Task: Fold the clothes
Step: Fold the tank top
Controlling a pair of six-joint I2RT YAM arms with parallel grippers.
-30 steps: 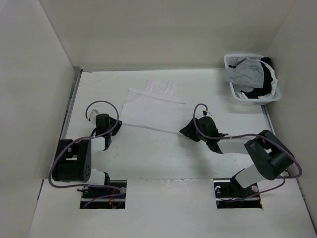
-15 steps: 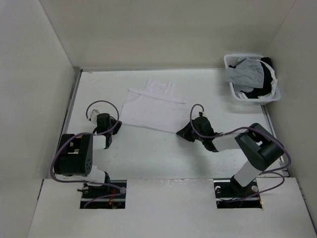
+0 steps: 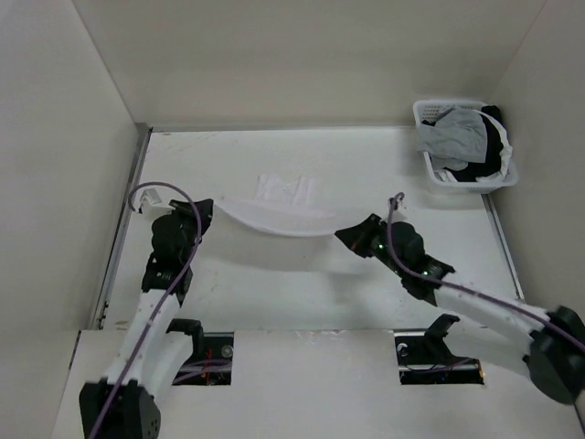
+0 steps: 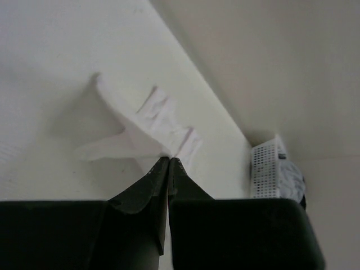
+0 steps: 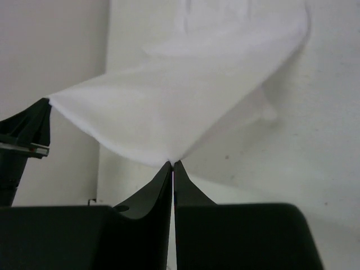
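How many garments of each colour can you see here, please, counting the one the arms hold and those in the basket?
white garments: 2, one held up off the table, one in the basket
grey garment: 1, in the basket
black garment: 1, in the basket
Total: 4 garments

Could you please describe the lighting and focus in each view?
Top view: even, diffuse light; the white garment casts a soft shadow on the table. Left wrist view: left gripper a dark silhouette, cloth beyond slightly blurred. Right wrist view: garment nearly washed out above the right gripper.
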